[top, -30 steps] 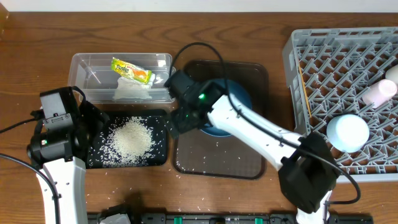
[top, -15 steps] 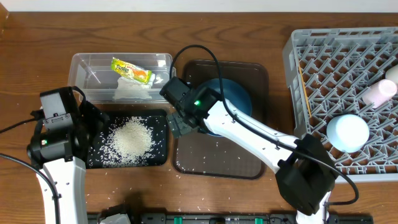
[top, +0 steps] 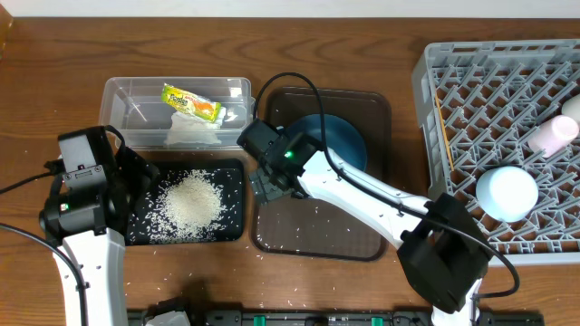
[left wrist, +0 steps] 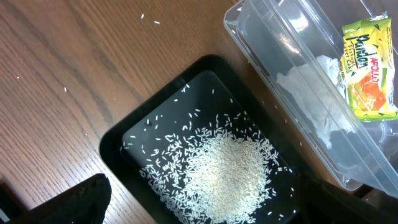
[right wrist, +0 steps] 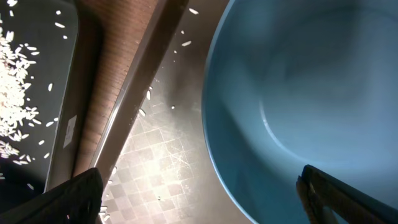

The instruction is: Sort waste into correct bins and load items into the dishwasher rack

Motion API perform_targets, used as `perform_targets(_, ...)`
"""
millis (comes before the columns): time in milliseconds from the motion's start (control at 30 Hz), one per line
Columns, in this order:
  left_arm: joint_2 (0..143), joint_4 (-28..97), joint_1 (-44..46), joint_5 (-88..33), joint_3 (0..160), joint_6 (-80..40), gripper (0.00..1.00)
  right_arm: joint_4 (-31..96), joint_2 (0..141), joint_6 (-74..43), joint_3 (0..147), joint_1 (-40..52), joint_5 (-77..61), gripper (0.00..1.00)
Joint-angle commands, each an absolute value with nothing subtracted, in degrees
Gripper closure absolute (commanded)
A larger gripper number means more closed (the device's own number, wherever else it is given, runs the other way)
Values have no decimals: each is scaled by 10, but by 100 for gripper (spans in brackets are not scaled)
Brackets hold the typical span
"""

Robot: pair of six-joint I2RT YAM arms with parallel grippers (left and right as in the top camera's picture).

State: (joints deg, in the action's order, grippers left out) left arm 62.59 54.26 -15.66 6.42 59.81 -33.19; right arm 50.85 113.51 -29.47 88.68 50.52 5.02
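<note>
The right gripper (right wrist: 205, 198) hangs wide open and empty over the left rim of the blue plate (top: 350, 136), which lies on the brown tray (top: 317, 231). The left gripper (left wrist: 205, 208), equally wide open and empty, hovers above the rice (top: 190, 201) in the black tub (top: 233, 172).

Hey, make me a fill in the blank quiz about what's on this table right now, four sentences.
The shallow black tub holds a heap of loose ____.
The snack wrapper and tissue lie in the ____ plastic tub.
The blue plate rests on the brown ____.
The right gripper is above the plate's left rim with jaws ____.
Missing words: rice; clear; tray; open.
</note>
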Motion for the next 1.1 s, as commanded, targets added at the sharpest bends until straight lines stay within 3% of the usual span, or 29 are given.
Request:
perform_targets(0,627,546,-158,74,602,-331,4,504,1136,-304,884,505,62,2)
perform_targets(467,627,546,-158,74,602,-331,4,505,1135,-343,890,497,77,1)
perform_targets(767,627,546,-158,74,602,-331,4,529,1120,-353,909,409,70,1)
perform_targets(933,627,546,-158,74,602,-331,4,528,1119,-324,908,349,-27,1)
perform_targets(1067,627,546,-158,74,602,-331,4,511,1119,-215,908,334,-127,1)
